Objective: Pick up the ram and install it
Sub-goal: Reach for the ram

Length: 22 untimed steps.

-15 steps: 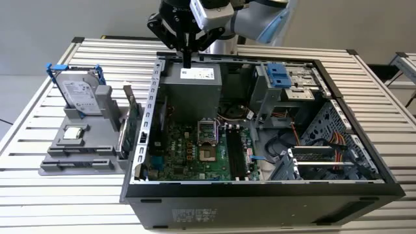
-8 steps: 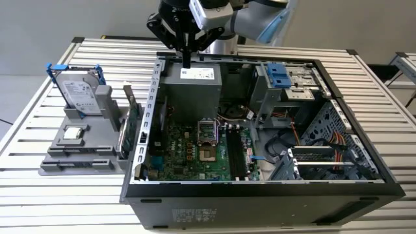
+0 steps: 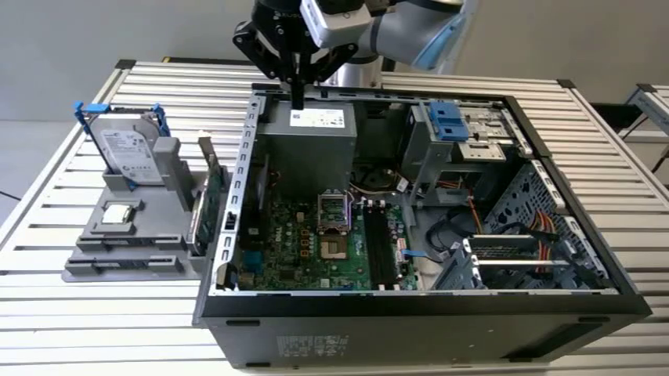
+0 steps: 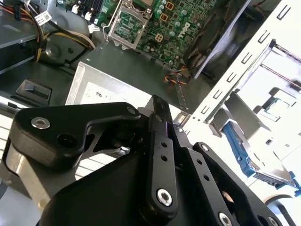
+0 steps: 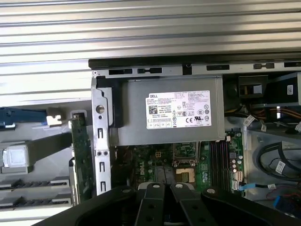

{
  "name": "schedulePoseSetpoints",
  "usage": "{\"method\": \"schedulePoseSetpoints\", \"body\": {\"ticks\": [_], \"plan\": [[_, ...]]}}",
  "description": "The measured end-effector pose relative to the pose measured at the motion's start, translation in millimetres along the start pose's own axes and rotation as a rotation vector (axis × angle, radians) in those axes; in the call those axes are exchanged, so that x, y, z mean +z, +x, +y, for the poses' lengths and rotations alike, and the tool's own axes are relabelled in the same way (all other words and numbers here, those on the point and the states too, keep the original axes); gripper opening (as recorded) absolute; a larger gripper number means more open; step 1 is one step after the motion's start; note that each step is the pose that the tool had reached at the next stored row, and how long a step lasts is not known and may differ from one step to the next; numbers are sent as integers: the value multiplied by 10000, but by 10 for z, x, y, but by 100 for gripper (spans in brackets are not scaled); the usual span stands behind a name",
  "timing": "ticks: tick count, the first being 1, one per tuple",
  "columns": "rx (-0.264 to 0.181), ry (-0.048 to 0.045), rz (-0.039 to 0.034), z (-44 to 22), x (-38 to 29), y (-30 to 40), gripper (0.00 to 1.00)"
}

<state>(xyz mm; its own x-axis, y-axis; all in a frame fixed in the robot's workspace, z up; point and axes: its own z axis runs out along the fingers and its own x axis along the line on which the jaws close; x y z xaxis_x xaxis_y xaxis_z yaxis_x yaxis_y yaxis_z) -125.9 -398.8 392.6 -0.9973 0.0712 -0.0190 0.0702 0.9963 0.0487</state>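
A: What lies under the claw (image 3: 298, 100)?
B: The slatted table (image 3: 84, 329), and on it the open computer case (image 3: 418, 304). The claw hangs just above the grey power supply (image 3: 303, 145), jaws pressed together, holding nothing.
A: And outside the case wall?
B: The grey rack (image 3: 125, 262), lower than the claw, off to the exterior view's left, well apart. The ram (image 3: 218, 205) stands on edge in it, as best I can tell.

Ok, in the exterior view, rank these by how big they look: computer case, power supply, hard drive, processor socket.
Largest to smallest:
1. computer case
2. power supply
3. hard drive
4. processor socket
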Motion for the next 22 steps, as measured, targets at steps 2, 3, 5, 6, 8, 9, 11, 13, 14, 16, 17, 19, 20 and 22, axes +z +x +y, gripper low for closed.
{"method": "schedulePoseSetpoints", "body": {"ticks": [2,3,5,6,8,9,11,13,14,16,17,19,20,22], "plan": [[0,0,0,-1,0,12,0],[-1,0,0,-1,0,18,0],[0,0,1,-2,-1,29,0],[0,0,0,-2,0,32,0],[0,0,0,-2,0,39,0],[0,-1,-1,-3,0,42,0],[0,0,0,-4,-1,52,0],[0,0,0,-5,-1,66,0],[0,0,0,-5,-1,72,0],[0,0,0,-6,-2,86,0],[0,0,0,-6,-2,93,0],[0,0,0,-7,-2,103,0],[0,0,0,-7,-2,108,0],[-1,0,0,-8,-2,117,0]]}}
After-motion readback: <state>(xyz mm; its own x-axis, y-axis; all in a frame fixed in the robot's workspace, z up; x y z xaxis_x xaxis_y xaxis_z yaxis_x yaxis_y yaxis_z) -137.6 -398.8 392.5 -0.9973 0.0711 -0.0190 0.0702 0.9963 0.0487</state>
